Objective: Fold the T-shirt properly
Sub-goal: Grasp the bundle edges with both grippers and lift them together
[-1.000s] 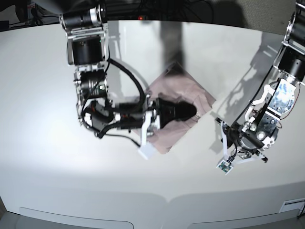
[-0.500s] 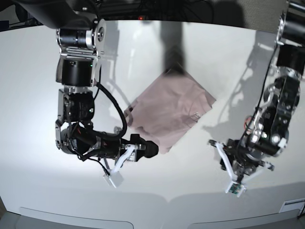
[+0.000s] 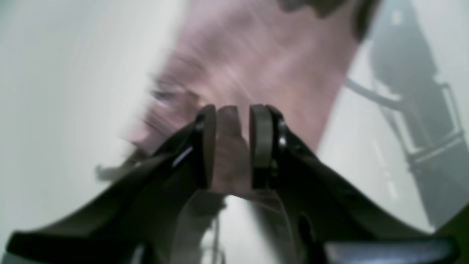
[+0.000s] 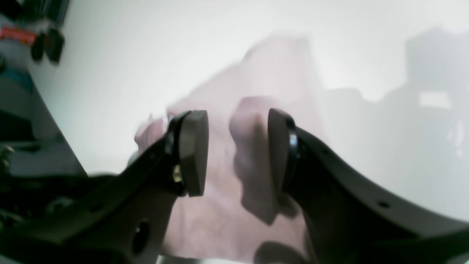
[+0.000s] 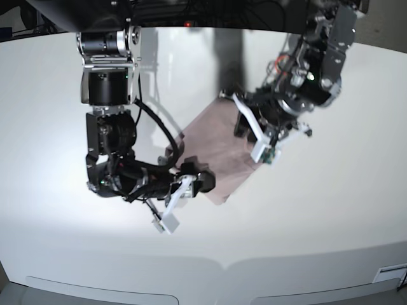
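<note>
Folded T-shirt [image 5: 219,147] lies mid-desk [image 5: 57,101], same spot as 0.5 s ago. Left gripper [image 3: 232,146] has swung in over its far edge; fingers narrow, nothing between. Right gripper [image 4: 236,152] moved down toward near corner, fingers part-open, empty.

1. We see a white table [image 5: 57,95] with a smooth matte top filling most of the base view; its front edge curves along the bottom.
2. Dark clutter with cables [image 5: 210,9] sits behind the table's far edge, with a small red light [image 5: 187,24] in it.
3. In the right wrist view, blurred dark items and a red object [image 4: 14,35] show off the table's edge at upper left; we can't tell what they are.
4. Hard shadows lie on the tabletop.
</note>
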Tool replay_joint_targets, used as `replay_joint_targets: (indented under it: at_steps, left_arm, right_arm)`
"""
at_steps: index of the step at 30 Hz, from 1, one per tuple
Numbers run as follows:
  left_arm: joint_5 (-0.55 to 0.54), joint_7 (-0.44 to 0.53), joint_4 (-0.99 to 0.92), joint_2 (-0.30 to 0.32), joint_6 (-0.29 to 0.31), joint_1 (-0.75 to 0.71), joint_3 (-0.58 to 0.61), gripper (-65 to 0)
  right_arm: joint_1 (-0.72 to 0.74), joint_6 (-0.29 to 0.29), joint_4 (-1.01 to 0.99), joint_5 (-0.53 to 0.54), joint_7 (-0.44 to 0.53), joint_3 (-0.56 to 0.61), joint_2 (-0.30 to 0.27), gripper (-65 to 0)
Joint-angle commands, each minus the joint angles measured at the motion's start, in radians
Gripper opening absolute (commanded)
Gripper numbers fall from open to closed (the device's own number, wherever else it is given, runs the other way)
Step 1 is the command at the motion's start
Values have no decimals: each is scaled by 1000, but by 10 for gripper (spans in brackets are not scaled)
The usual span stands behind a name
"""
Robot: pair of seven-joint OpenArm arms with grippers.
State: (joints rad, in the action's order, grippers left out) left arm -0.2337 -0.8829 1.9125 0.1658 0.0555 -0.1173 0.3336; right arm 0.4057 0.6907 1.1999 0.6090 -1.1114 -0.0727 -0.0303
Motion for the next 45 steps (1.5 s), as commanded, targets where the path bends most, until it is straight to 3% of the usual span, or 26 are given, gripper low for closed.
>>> replay_joint_targets:
  at_steps: [1, 9, 13, 15, 21, 25, 28, 31, 34, 40, 45]
  left_arm:
    - [-2, 48, 10, -8, 2, 2, -5, -500]
    - [-2, 63, -16, -37, 5, -21, -4, -500]
    - [1, 100, -150, -38, 10, -20, -4, -500]
    - [48, 134, -219, -38, 42, -15, -4, -500]
    - [140, 152, -313, -35, 45, 30, -5, -500]
    - [204, 156, -360, -34, 46, 82, -5, -500]
    - [208, 159, -391, -20, 46, 117, -5, -500]
    - [208, 160, -418, 4, 46, 137, -5, -500]
    - [208, 177, -434, 33, 46, 140, -5, -500]
    - [199, 159, -434, 68, 45, 137, -5, -500]
    - [135, 154, -434, 64, 46, 137, -4, -500]
  right_arm:
    - [28, 7, 17, 14, 21, 12, 0, -380]
    - [-6, 7, 17, -50, 36, 35, -15, -380]
    - [-39, 7, 17, -52, 35, 35, -42, -380]
    - [-59, 7, 17, -51, 34, 35, -60, -380]
    - [-111, 7, 18, 13, 23, 35, -104, -381]
    - [-116, 7, 18, 124, -68, 41, -102, -381]
    - [-114, 7, 26, 215, -90, 48, -102, -381]
    - [-90, 7, 48, 239, -72, 48, -98, -381]
    - [-35, 7, 51, 183, -25, 48, -96, -381]
    - [55, 7, 29, -100, 168, 48, -55, -381]
    - [92, 7, -55, -161, 232, 48, 6, -381]
